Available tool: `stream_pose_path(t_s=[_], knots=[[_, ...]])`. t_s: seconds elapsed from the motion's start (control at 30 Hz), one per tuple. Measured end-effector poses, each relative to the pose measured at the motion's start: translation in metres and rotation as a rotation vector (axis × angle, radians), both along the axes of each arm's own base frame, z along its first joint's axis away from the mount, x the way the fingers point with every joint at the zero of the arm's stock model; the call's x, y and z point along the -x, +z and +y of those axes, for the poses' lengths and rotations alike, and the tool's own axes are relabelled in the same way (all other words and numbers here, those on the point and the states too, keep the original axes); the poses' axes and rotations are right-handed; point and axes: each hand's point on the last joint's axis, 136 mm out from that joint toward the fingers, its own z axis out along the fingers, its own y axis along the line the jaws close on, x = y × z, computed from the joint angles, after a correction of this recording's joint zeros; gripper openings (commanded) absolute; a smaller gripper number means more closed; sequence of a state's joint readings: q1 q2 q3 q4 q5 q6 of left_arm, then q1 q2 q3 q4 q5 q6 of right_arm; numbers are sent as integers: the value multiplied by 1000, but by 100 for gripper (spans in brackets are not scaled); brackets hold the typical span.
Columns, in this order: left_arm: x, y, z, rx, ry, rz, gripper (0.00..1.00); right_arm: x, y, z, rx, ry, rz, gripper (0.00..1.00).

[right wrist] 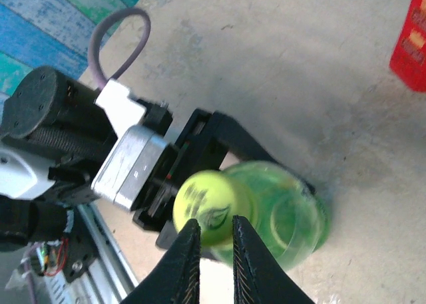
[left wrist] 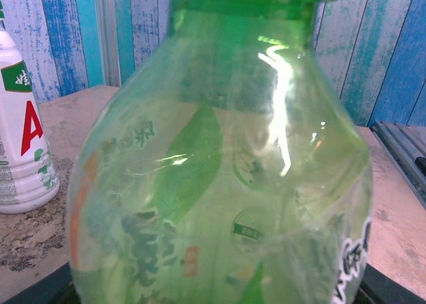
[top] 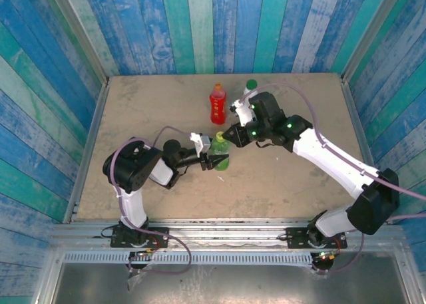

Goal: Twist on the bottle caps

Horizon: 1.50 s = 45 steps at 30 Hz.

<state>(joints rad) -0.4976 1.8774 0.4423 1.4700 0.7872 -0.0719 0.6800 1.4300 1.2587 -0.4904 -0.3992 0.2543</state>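
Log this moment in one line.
left hand: shut on green bottle | right hand: shut, over yellow-green cap | cap: atop green bottle

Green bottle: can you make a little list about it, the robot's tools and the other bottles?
green bottle: upright on the table, yellow-green cap on top
left tool: shut on the green bottle's body
right tool: shut, tips at the yellow-green cap
red bottle: upright farther back, orange cap on
white bottle: upright farther back, green cap on
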Motion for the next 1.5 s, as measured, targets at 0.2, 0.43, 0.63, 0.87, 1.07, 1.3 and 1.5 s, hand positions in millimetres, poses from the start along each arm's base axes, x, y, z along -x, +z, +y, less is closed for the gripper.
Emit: stream_pose_path(t_s=[0.2, 0.43, 0.63, 0.87, 1.07, 1.3, 1.5], knots=[[-1, 0, 0, 2, 2, 8, 64, 13, -3, -4, 11, 5, 30, 23], [-1, 0, 0, 2, 2, 9, 63, -4, 10, -8, 0, -39, -18, 28], [-1, 0, 0, 2, 2, 9, 61, -28, 12, 3, -5, -36, -16, 22], [0, 0, 0, 1, -2, 8, 61, -17, 1, 5, -17, 8, 31, 16], [-1, 0, 0, 2, 0, 12, 61, 13, -3, -3, -43, 54, 82, 15], [-1, 0, 0, 3, 0, 12, 59, 6, 8, -11, -50, 12, 39, 24], [-1, 0, 0, 3, 1, 16, 59, -25, 13, -3, -51, -13, 22, 25]])
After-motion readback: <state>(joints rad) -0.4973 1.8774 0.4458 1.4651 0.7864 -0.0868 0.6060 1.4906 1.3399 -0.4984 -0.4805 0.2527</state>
